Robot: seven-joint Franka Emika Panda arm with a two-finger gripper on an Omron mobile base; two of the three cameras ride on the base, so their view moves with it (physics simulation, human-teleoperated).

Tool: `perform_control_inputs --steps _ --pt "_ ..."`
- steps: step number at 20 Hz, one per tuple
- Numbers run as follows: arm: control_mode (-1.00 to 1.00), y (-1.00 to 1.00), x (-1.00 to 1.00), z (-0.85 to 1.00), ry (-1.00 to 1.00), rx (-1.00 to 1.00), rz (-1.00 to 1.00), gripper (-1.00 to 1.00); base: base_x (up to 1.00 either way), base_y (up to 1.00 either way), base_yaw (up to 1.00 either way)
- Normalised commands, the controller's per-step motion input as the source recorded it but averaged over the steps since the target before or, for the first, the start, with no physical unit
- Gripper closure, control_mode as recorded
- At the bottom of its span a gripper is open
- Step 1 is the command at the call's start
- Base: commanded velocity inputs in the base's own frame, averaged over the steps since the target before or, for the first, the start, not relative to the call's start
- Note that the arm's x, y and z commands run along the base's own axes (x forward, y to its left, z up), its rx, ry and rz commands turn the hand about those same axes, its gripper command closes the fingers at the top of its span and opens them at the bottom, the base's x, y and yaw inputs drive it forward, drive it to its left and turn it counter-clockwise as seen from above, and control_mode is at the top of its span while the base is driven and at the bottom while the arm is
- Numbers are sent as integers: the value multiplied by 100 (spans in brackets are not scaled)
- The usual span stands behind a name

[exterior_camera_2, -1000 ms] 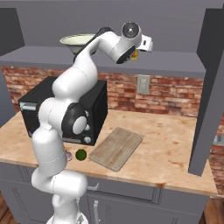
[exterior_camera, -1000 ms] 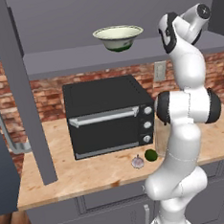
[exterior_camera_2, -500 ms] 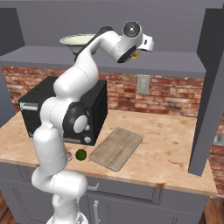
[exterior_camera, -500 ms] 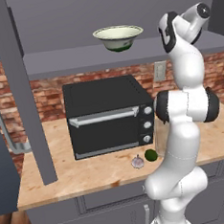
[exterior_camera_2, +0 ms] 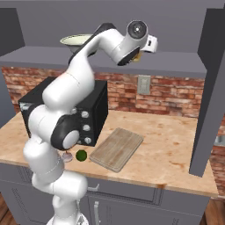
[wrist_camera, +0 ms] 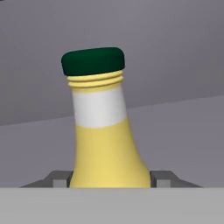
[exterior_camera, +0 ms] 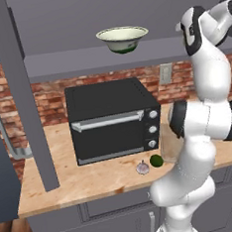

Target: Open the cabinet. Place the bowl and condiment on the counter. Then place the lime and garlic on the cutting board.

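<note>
Yellow condiment in front of gripper, bowl alongside

One bowl sits on the cabinet shelf, and one yellow condiment bottle with a green cap stands there too. On the bench there are one black oven, one cutting board, one lime and one garlic bulb. One wall outlet is set in the brick. Two open cabinet doors show, one at each side.
</note>
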Motion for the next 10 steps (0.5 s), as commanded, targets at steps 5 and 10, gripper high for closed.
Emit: perform_control_inputs --steps 5,10 --pt "-100 18 -100 0 -14 0 3 100 0 0 0" --pt "-100 50 -100 0 -9 0 0 100 0 0 0"
